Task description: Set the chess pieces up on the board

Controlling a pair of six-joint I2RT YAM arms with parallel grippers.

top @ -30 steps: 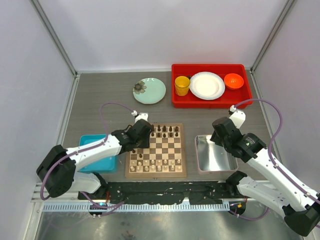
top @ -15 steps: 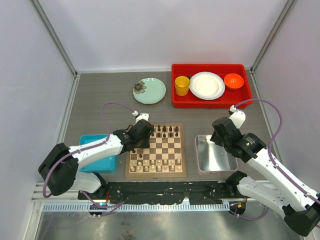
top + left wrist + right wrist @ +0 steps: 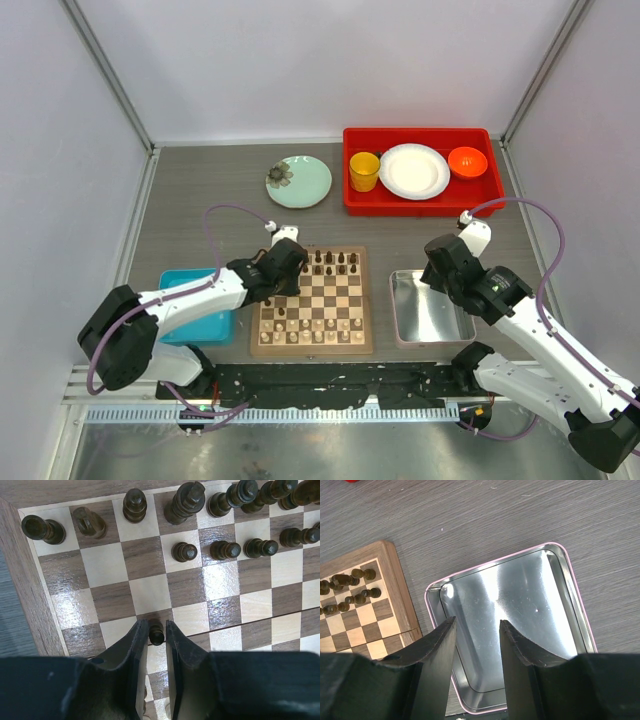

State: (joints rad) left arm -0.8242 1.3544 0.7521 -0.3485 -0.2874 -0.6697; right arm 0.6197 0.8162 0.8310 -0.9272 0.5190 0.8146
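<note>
On the glossy tan-and-brown board [image 3: 150, 587], the left gripper [image 3: 157, 635] pinches a small dark pawn [image 3: 157, 634]; the right gripper [image 3: 477, 650] hangs half-open, empty, over the silver tray [image 3: 540, 605].

Dark pawn [image 3: 156, 632] base (between fingers [image 3: 136, 645]) is hidden.

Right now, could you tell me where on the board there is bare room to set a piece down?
The board is free in the squares between the dark back row and the left gripper, especially under the corner pieces. It is crowded along the pawn row and where the fingers flank a dark pawn.
</note>
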